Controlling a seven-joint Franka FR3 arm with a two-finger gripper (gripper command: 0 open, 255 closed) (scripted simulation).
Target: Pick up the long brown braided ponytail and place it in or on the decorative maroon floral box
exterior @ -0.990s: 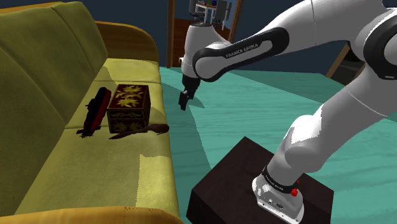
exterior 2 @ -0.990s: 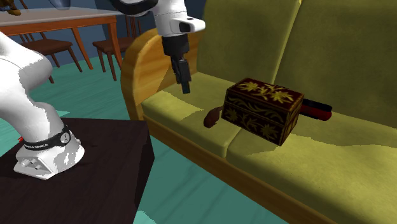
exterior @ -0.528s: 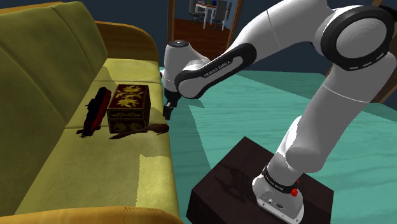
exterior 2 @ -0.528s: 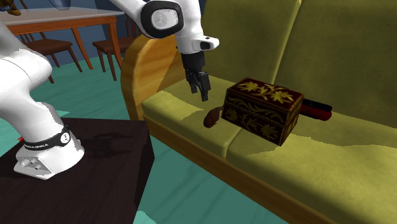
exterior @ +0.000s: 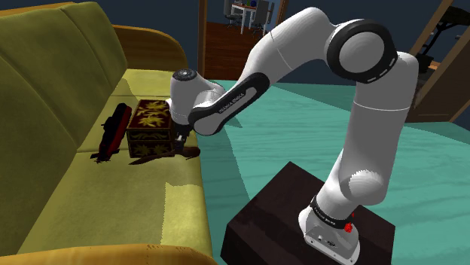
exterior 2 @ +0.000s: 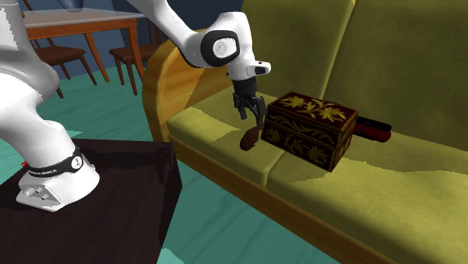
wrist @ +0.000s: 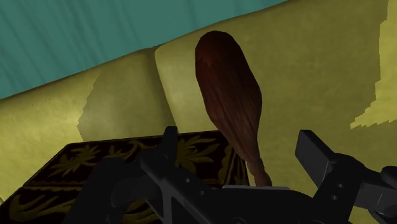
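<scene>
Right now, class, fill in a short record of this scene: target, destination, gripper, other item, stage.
target: brown braided ponytail, lying on the sofa seat
destination: dark floral box, lid shut, right beside the ponytail
gripper: open, fingers astride the ponytail, not clasping it
other item: red and black object between box and backrest
stage: ponytail not yet picked up

Cannot follow the ponytail (wrist: 229, 89) past its braided end — lost behind the hand (wrist: 240, 145). In the second exterior view, see just its tuft at 9 o'clock of the box (exterior 2: 311, 127). Cannot identify the red-and-black thing (exterior 2: 373, 129), half hidden behind the box at 3 o'clock.
</scene>
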